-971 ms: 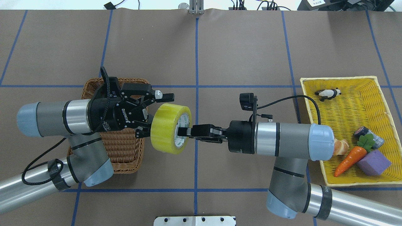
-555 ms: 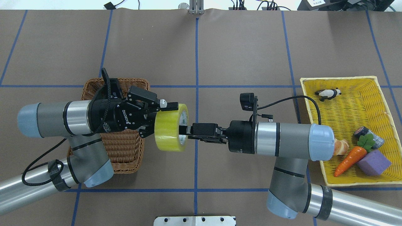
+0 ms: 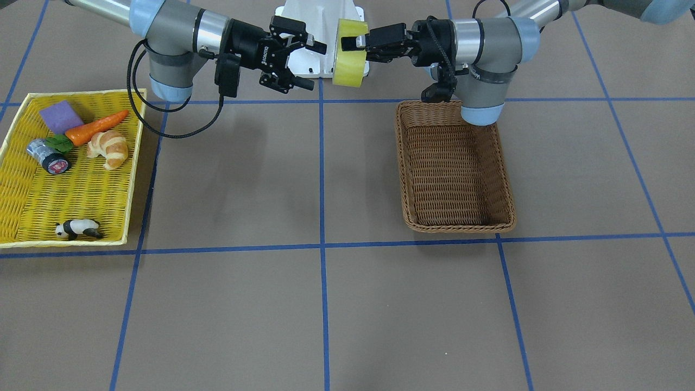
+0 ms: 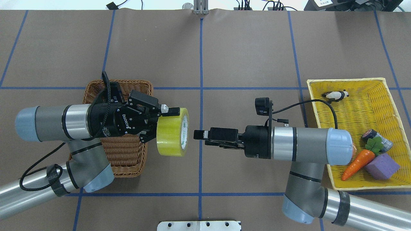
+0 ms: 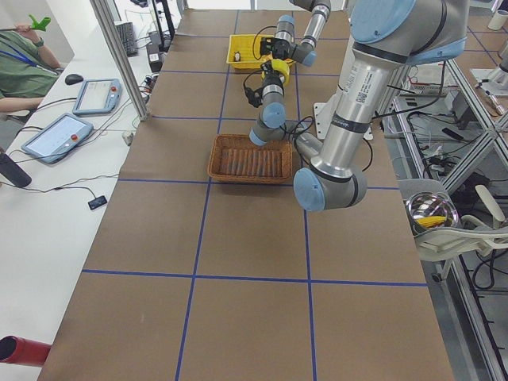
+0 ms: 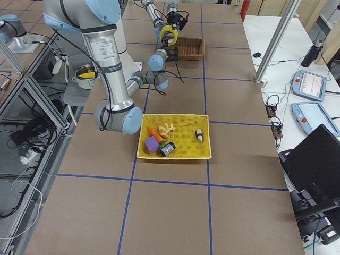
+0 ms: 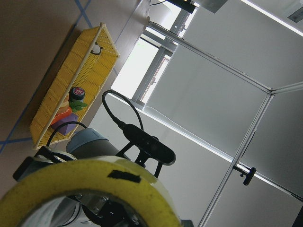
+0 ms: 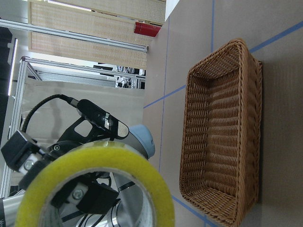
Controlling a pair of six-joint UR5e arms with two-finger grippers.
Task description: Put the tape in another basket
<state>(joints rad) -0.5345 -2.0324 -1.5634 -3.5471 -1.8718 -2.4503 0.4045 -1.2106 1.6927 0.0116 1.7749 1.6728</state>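
Tape (image 4: 169,133) is up on edge in the air, just right of the brown basket (image 4: 136,84) and above the bench. I judge it's kept high to clear the rim for a drop-in. My left pincer (image 4: 170,112) is clamped on the tape's upper wall. My right pincer (image 4: 197,134) gapes open and empty, just right of the roll, not touching.

A robotics lab. Two grey robot arms (image 4: 301,147) reach over a long table (image 5: 238,238) covered in brown paper and ruled into squares by blue lines (image 3: 321,304); a wicker basket (image 3: 456,163) and a yellow tray (image 3: 70,201) of toy food (image 3: 96,126) stand on it. In the left side view, control tablets (image 5: 57,136) lie at 9 o'clock by a seated person (image 5: 20,67). In the right side view, a laptop (image 6: 319,159) sits at 4 o'clock, loose cables (image 6: 32,133) at 9.
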